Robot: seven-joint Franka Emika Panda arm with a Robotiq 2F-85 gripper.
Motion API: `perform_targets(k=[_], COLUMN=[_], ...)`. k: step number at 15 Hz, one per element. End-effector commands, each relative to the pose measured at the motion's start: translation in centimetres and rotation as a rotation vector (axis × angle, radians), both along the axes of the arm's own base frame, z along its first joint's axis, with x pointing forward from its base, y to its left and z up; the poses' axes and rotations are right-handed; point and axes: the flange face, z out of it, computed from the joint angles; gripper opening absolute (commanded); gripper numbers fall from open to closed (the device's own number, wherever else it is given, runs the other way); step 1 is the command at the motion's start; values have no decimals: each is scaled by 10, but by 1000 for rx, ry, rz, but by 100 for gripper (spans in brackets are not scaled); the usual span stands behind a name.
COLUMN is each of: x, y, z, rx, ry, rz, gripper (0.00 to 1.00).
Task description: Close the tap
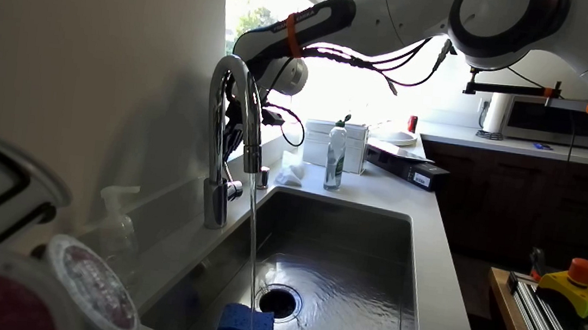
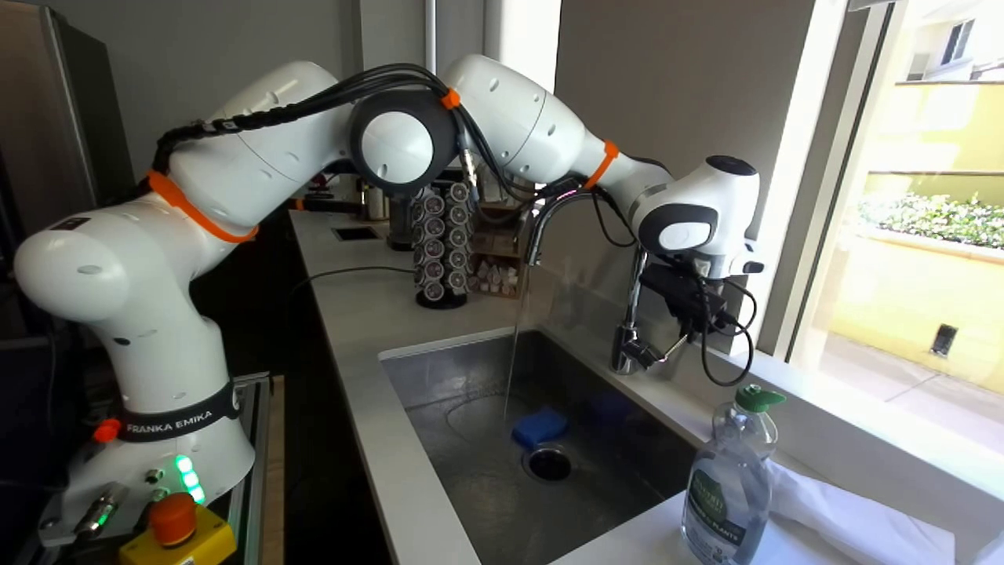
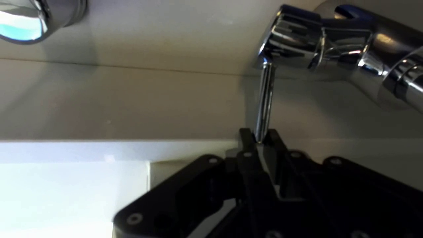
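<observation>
Beside the sink (image 1: 343,219), the tap (image 1: 216,151) is found upright; in the wrist view, its body (image 3: 385,44) is located to the upper right of the fingers (image 3: 245,138). The free end of its lever (image 3: 264,102) is clamped between the fingers, which are parted only by the lever's thickness.

A pale tabletop (image 1: 439,289) surrounds a metal sink (image 1: 343,220); on it the tap (image 1: 217,146) stands upright by a long side, a clear green-capped bottle (image 2: 725,502) past one end, a white cloth or paper (image 2: 863,518), white box (image 1: 357,147) and black box (image 1: 408,170) near the bottle, a rack of round pods (image 2: 444,251) past the other end
</observation>
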Motion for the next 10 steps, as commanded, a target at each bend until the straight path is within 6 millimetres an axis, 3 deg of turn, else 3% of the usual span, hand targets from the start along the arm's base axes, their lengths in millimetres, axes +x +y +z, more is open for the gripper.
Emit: perform_targets(k=[1,10], x=[-14,-38], y=[18,26], z=[-4,5], rx=[-16,7], ry=[66,84], rz=[61,87], gripper=[3,3])
